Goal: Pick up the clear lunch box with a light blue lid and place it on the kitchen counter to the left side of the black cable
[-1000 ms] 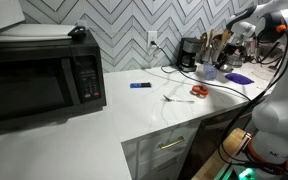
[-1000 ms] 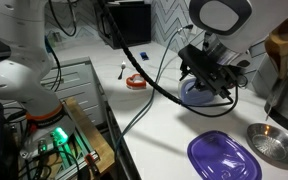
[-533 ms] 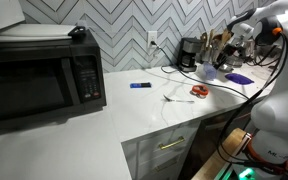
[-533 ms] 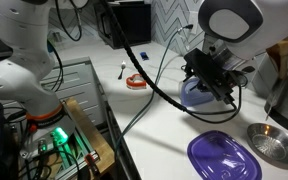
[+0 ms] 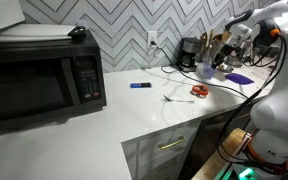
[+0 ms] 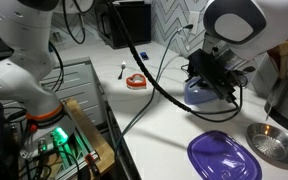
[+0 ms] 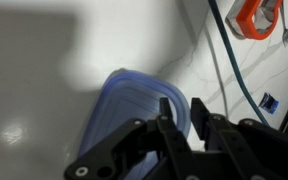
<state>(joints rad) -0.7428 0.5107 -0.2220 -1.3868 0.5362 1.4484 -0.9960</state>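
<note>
The lunch box, clear with a light blue lid, is at the white kitchen counter. It shows in both exterior views. My gripper comes in from the bottom of the wrist view. Its two fingers stand close together over the lid's right rim, closing on it. The gripper also shows in both exterior views. The black cable runs from the wall outlet across the counter, left of the box. I cannot tell whether the box is lifted.
A flat purple dish and a metal bowl lie near the box. A small red object and a small blue packet lie further along. A black microwave stands at the far end.
My gripper has settled slightly lower over the lunch box's rim.
</note>
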